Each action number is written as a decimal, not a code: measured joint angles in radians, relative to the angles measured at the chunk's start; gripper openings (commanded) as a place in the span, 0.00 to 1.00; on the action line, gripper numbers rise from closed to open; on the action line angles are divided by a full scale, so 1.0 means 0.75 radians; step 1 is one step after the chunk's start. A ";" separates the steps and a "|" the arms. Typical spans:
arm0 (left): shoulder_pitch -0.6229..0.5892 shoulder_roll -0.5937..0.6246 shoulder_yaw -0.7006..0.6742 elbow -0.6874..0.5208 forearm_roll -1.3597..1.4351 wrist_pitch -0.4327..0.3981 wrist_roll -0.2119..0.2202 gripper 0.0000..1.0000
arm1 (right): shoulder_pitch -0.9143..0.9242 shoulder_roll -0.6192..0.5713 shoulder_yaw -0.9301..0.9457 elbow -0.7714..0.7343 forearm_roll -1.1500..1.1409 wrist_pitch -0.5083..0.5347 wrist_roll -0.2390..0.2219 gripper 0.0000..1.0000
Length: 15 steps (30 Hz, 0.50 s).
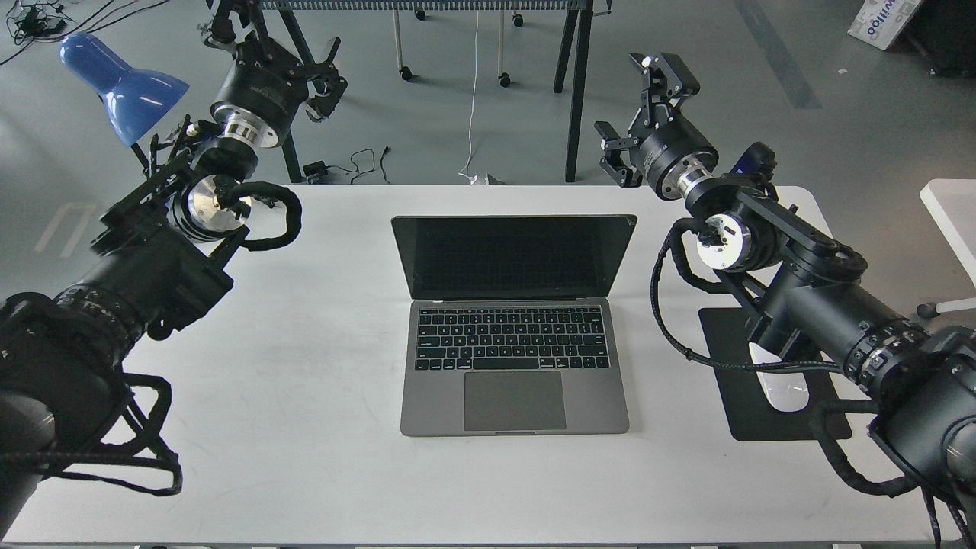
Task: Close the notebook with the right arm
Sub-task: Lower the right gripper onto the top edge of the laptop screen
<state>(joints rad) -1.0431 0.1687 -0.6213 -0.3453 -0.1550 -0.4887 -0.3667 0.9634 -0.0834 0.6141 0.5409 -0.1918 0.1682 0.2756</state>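
The notebook (512, 328) lies open in the middle of the white table (320, 457), its dark screen (511, 255) upright and facing me, keys and trackpad showing. My right arm (808, 297) reaches in from the right. Its black-fingered right gripper (639, 114) is open and empty, raised past the table's far edge, just above and right of the screen's top right corner, not touching it. My left gripper (276, 44) is open and empty at the far left, well away from the notebook.
A black mouse pad (755, 423) with a white mouse (789, 396) lies right of the notebook, partly hidden under my right arm. A blue lamp (122, 80) stands at the far left. Black frame legs (577, 91) stand behind the table.
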 measured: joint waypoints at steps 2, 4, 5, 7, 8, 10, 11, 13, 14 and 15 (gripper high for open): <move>0.000 0.000 0.000 0.000 0.000 0.000 0.000 1.00 | -0.018 0.024 -0.001 0.001 0.001 0.001 0.000 1.00; 0.000 0.000 0.000 0.000 0.000 0.000 0.000 1.00 | -0.037 0.042 -0.003 0.009 0.001 0.002 0.000 1.00; 0.000 0.000 0.000 0.000 0.000 0.000 0.000 1.00 | -0.047 0.047 -0.005 0.015 0.001 0.003 -0.001 1.00; 0.000 0.000 0.000 0.000 0.000 0.000 0.000 1.00 | -0.066 0.053 -0.027 0.029 -0.001 0.004 -0.004 1.00; 0.000 0.000 0.000 0.000 0.000 0.000 0.000 1.00 | -0.071 0.054 -0.044 0.041 -0.001 0.004 -0.005 1.00; 0.000 0.000 0.000 0.000 0.000 0.000 0.000 1.00 | -0.080 0.051 -0.079 0.095 -0.001 0.003 -0.007 1.00; 0.000 0.000 0.000 0.000 0.000 0.000 0.000 1.00 | -0.092 0.043 -0.092 0.144 -0.001 0.001 -0.009 1.00; 0.000 0.000 0.000 0.000 0.000 0.000 0.000 1.00 | -0.125 0.009 -0.104 0.233 -0.001 -0.003 -0.014 1.00; 0.000 0.000 0.000 0.000 0.000 0.000 0.000 1.00 | -0.143 -0.023 -0.110 0.284 -0.001 -0.005 -0.016 1.00; 0.000 0.000 0.000 0.000 0.000 0.000 0.000 1.00 | -0.155 -0.053 -0.118 0.324 -0.001 -0.006 -0.017 1.00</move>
<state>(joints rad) -1.0431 0.1687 -0.6213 -0.3450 -0.1550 -0.4887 -0.3666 0.8473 -0.1231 0.5254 0.7840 -0.1925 0.1634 0.2629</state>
